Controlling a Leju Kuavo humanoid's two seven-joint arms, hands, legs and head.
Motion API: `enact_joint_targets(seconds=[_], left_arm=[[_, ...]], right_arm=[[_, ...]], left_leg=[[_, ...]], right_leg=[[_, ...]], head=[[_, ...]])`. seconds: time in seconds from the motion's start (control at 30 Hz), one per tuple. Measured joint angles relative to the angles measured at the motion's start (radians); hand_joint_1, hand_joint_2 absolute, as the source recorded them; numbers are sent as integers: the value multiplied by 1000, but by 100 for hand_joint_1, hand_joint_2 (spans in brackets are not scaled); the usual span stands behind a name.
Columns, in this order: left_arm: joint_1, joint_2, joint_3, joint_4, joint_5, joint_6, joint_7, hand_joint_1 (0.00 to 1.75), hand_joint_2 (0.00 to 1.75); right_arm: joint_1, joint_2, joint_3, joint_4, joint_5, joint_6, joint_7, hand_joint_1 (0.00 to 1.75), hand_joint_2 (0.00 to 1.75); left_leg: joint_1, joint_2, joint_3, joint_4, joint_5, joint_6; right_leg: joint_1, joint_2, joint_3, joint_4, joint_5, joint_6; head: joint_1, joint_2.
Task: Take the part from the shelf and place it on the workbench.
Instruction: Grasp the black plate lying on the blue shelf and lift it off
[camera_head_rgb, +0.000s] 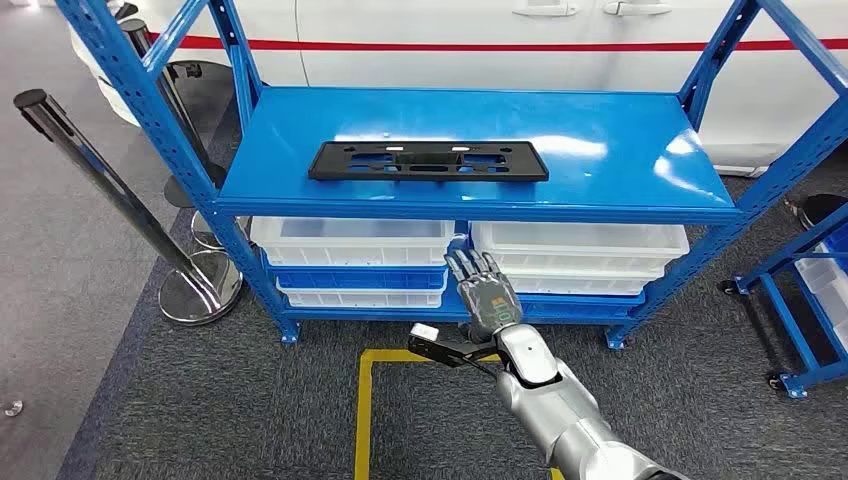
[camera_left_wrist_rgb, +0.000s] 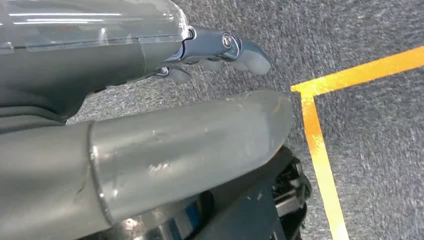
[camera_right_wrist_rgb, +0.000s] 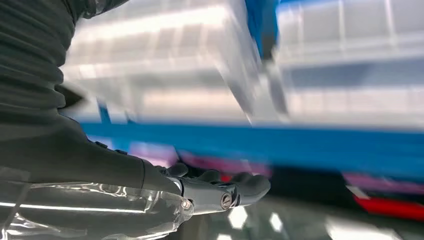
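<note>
Head view is showing the right hand (camera_head_rgb: 487, 296) raised in front of the robot, its dark fingers (camera_head_rgb: 473, 267) stretched straight and apart, its thumb sticking out to the side, and holding nothing. Behind the hand, the silver right arm (camera_head_rgb: 560, 405) is coming up from the lower edge of the picture. The fingers are pointing toward the blue metal shelf unit (camera_head_rgb: 640, 160) and are sitting below its top board, in front of the white plastic bins (camera_head_rgb: 352, 241) stacked on the lower level. A flat black plastic part (camera_head_rgb: 428, 161) with long cut-out slots is lying flat on the top board, toward its left half, well apart from the hand and touched by nothing.

Right wrist view is blurred; the fingers (camera_right_wrist_rgb: 235, 187) are reaching out with nothing between them, and the white bins and a blue beam are passing behind them.

Left wrist view is showing the left hand (camera_left_wrist_rgb: 165, 100) hanging over grey carpet (camera_left_wrist_rgb: 375, 130). Its thick grey thumb (camera_left_wrist_rgb: 200, 145) is lying straight and its darker fingers (camera_left_wrist_rgb: 235, 50) are only slightly bent, with nothing in them. A yellow tape line (camera_left_wrist_rgb: 320, 150) is making a corner on the carpet just beside the hand.

Back in the head view, a shiny metal barrier post (camera_head_rgb: 120, 190) on a round base is standing left of the shelf, and a white vehicle's side with a red stripe (camera_head_rgb: 480, 45) is running behind it.
</note>
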Motion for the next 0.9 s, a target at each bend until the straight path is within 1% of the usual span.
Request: enact_joint_targets(seconds=[0.07,0.1,0.17,0.2,0.23,0.27,0.3,0.33,0.37,0.4,0.47,0.5,0.53,0.57,0.6,0.67,0.7,0.73,0.77,0.8,0.83,0.87,0.9], left_arm=[[-3,-2,4,0,-5,0,-2,0,0],[-5,-5,9,1,-9,0,-4,0,0],[-12,-10,18,4,-19,-1,-7,0,0],[-14,-12,23,5,-24,-1,-8,0,0],[-16,-14,28,6,-31,-1,-10,0,0],[-17,-16,33,7,-38,-1,-12,0,0],[-19,-18,38,8,-44,-2,-14,0,0],[-22,-21,42,9,-51,-3,-16,0,0],[-26,-23,45,10,-58,-3,-18,0,0],[-30,-25,48,11,-65,-4,-21,0,0],[-36,-26,55,13,-79,-4,-24,0,0],[-38,-26,57,14,-86,-4,-25,0,0],[-39,-26,59,14,-91,-4,-24,0,0],[-40,-26,60,14,-95,-4,-24,0,0],[-41,-26,60,14,-97,-5,-23,0,0],[-44,-26,60,14,-101,-8,-22,0,0],[-44,-26,60,14,-103,-10,-23,0,0],[-44,-26,60,14,-104,-11,-23,0,0],[-45,-26,60,14,-106,-12,-23,0,0],[-45,-26,60,14,-106,-12,-23,0,0],[-46,-26,60,14,-107,-13,-23,0,0],[-48,-26,60,14,-108,-14,-23,0,0],[-50,-26,60,14,-109,-16,-24,0,0]], right_arm=[[-4,-4,15,-16,12,-9,12,0,175],[-7,-8,30,-32,25,-17,24,0,175],[-10,-18,63,-63,51,-32,49,0,175],[-10,-24,82,-80,66,-40,63,0,175],[-9,-30,104,-100,83,-49,80,0,175],[-9,-36,127,-120,100,-60,97,0,175],[-9,-41,149,-142,118,-71,114,0,175],[-8,-43,168,-164,135,-83,129,0,175],[-6,-45,183,-185,152,-94,142,0,175],[-2,-45,194,-205,169,-105,154,0,175],[12,-44,207,-237,194,-127,171,0,175],[21,-43,212,-249,201,-136,176,0,175],[29,-41,215,-258,204,-142,179,0,175],[35,-37,217,-264,205,-146,179,0,175],[41,-33,218,-270,205,-148,177,0,175],[54,-27,218,-275,206,-150,170,0,175],[61,-25,218,-276,206,-151,167,0,175],[68,-24,218,-276,206,-151,164,0,175],[73,-23,218,-276,206,-151,163,0,175],[75,-21,218,-276,205,-151,162,0,175],[76,-19,218,-276,205,-151,161,0,175],[76,-17,218,-276,206,-151,159,0,175],[76,-15,218,-277,206,-151,157,0,175]], left_leg=[[0,0,2,-3,2,6],[0,1,3,-6,3,11],[-4,1,2,-5,3,18],[-5,1,2,-4,2,19],[-7,1,2,-2,0,21],[-8,1,3,0,-2,21],[-8,1,4,2,-4,20],[-10,1,5,4,-6,18],[-12,0,4,7,-9,14],[-13,0,3,9,-10,11],[-15,-1,1,8,-10,2],[-14,0,1,7,-12,-3],[-13,0,-1,14,-19,-8],[-12,0,-10,35,-35,-14],[-10,0,-28,77,-61,-19],[-6,0,-88,207,-122,-27],[-4,0,-114,261,-138,-30],[-3,1,-127,283,-134,-32],[-1,1,-121,266,-113,-33],[1,1,-97,212,-77,-34],[3,1,-65,142,-44,-33],[2,1,-36,79,-22,-31],[1,1,-16,36,-10,-27]], right_leg=[[0,0,-15,34,-23,3],[0,0,-37,81,-49,5],[1,0,-100,206,-104,8],[1,0,-124,251,-115,8],[1,0,-133,264,-107,7],[1,0,-124,241,-82,4],[2,0,-99,184,-45,0],[3,0,-69,120,-14,-4],[4,0,-44,63,6,-8],[7,0,-28,26,15,-11],[10,1,-22,7,12,-16],[8,0,-21,5,14,-21],[6,0,-19,1,15,-26],[3,0,-17,-2,17,-31],[0,-1,-16,-5,18,-36],[1,-2,-16,-5,17,-40],[1,-3,-16,-5,17,-41],[0,-3,-16,-4,16,-41],[0,-2,-15,-4,16,-41],[-1,-2,-15,-2,15,-39],[-1,0,-14,-1,14,-37],[0,1,-15,2,12,-33],[1,2,-16,4,11,-27]], head=[[0,0],[0,0],[0,0],[0,0],[0,0],[0,0],[0,0],[0,0],[0,0],[0,0],[0,0],[0,0],[0,0],[0,0],[0,0],[0,0],[0,0],[0,0],[0,0],[0,0],[0,0],[0,0],[0,0]])
